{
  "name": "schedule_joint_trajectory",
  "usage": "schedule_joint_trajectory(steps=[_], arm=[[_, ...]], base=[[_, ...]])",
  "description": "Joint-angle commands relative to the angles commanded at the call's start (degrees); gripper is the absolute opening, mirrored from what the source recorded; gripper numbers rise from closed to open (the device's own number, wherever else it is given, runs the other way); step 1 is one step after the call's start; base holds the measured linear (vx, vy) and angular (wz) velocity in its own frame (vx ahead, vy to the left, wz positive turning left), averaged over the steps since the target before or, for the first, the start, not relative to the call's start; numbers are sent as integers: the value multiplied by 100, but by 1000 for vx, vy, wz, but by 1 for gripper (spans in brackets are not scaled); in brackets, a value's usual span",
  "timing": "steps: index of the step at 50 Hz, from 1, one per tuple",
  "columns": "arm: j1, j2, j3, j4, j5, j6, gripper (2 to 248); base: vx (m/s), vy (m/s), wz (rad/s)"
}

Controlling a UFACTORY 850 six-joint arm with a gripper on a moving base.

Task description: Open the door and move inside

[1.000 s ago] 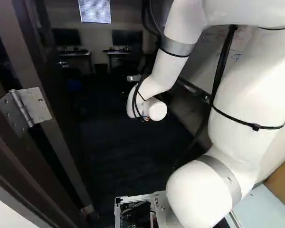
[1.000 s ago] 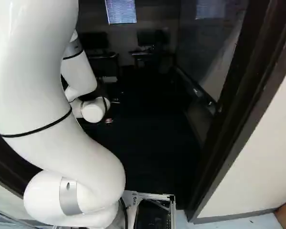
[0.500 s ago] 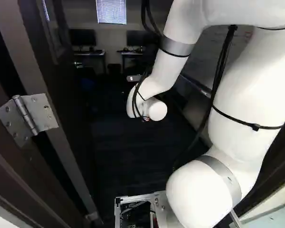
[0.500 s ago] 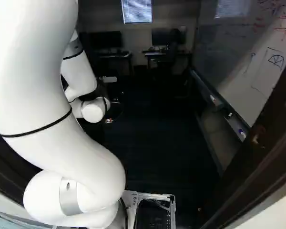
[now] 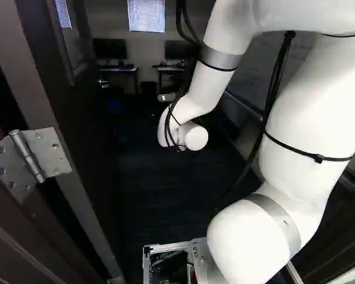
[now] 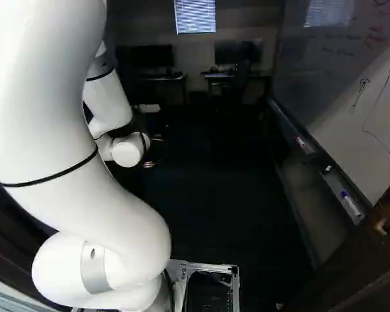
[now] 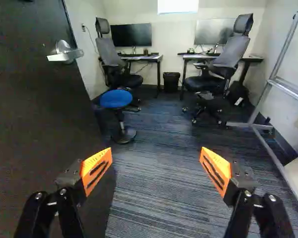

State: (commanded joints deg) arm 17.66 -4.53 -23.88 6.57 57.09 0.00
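In the wrist view the gripper (image 7: 155, 166) is open, its orange pads wide apart with nothing between them. Both base views hide its fingers behind the arm's wrist. The dark door (image 5: 86, 124) stands swung inward along the left of the left base view, its metal hinge (image 5: 32, 155) close by. Its lever handle (image 7: 64, 53) shows ahead of the gripper on the door's side, and neither finger touches it. Beyond the doorway lies the room's dark floor (image 6: 208, 201). The door frame (image 6: 357, 260) passes the lower right of the right base view.
A blue-topped stool (image 7: 116, 99) stands near the door's free edge. Farther in are two office chairs (image 7: 223, 62), desks with monitors (image 7: 131, 35) and a black bin (image 7: 171, 81). A whiteboard (image 6: 351, 91) with a marker tray lines the right wall; a metal frame (image 7: 273, 82) stands nearby.
The base has moved, turning left: the room has shifted rightward in both base views, and more whiteboard shows in the right one. The arm holds its pose against its lowest joint.
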Motion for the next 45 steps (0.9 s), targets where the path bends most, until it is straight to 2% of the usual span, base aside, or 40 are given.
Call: schedule_joint_trajectory(steps=[45], arm=[[0, 0, 0, 0, 0, 0, 247]], base=[[193, -34, -5]])
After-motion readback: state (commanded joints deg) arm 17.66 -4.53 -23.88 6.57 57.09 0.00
